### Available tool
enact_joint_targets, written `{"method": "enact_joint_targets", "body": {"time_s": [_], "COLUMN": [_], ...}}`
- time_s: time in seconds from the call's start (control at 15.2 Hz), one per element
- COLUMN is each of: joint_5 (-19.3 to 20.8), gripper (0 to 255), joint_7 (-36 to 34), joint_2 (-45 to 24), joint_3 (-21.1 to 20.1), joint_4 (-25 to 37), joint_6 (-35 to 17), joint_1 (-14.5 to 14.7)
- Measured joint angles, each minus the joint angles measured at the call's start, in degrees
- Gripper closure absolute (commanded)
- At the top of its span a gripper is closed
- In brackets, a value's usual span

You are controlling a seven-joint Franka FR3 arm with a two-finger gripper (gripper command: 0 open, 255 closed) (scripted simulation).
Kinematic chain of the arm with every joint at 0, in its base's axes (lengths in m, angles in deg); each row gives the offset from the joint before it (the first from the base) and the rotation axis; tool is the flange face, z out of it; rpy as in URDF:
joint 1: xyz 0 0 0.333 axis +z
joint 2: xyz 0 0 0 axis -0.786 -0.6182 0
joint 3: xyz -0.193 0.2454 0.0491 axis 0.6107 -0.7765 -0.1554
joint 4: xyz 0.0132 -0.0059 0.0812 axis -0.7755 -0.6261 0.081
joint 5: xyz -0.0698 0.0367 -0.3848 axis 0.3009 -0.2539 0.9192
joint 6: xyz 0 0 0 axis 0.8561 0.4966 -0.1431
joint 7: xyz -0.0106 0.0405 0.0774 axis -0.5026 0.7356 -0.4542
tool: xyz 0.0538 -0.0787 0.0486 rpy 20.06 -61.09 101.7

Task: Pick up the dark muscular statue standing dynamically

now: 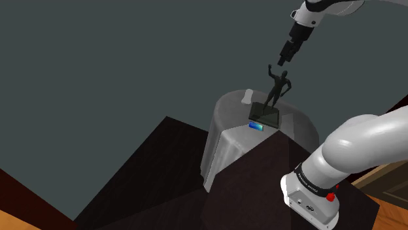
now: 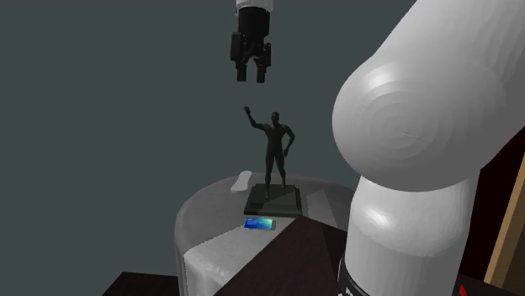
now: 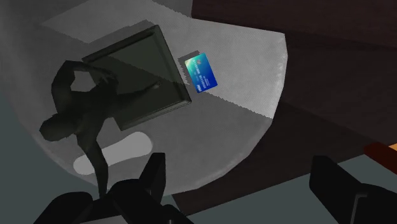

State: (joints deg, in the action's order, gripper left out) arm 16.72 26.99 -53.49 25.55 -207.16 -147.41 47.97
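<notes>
The gripper point(image 2: 251, 77) is hanging released, fingers apart, just above the dark statue point(image 2: 275, 155), so I judge the approach is in hand. Next it needs lowering to clasp the torso. The statue is standing on the round grey table point(image 2: 206, 206), a blue card point(image 2: 260, 224) beside its base. Slate-grey walls are enclosing it.

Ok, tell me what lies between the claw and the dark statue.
Nothing. In the second exterior view the open claw hangs above the statue, slightly to that view's left, and the gap between them is bare.
</notes>
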Motion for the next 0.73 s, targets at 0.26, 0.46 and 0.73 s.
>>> {"method": "enact_joint_targets", "body": {"time_s": [0.26, 0.46, 0.73], "joint_5": [-1.0, -2.5, -6.6], "gripper": [0, 0, 0], "joint_7": [6.4, 10.9, 18.1], "joint_2": [-7.3, -12.4, -21.2], "joint_3": [5.1, 8.4, 12.6], "joint_4": [4.3, 6.5, 11.6], "joint_6": [-2.4, -4.4, -6.4], "joint_1": [-0.1, -0.3, -0.8]}}
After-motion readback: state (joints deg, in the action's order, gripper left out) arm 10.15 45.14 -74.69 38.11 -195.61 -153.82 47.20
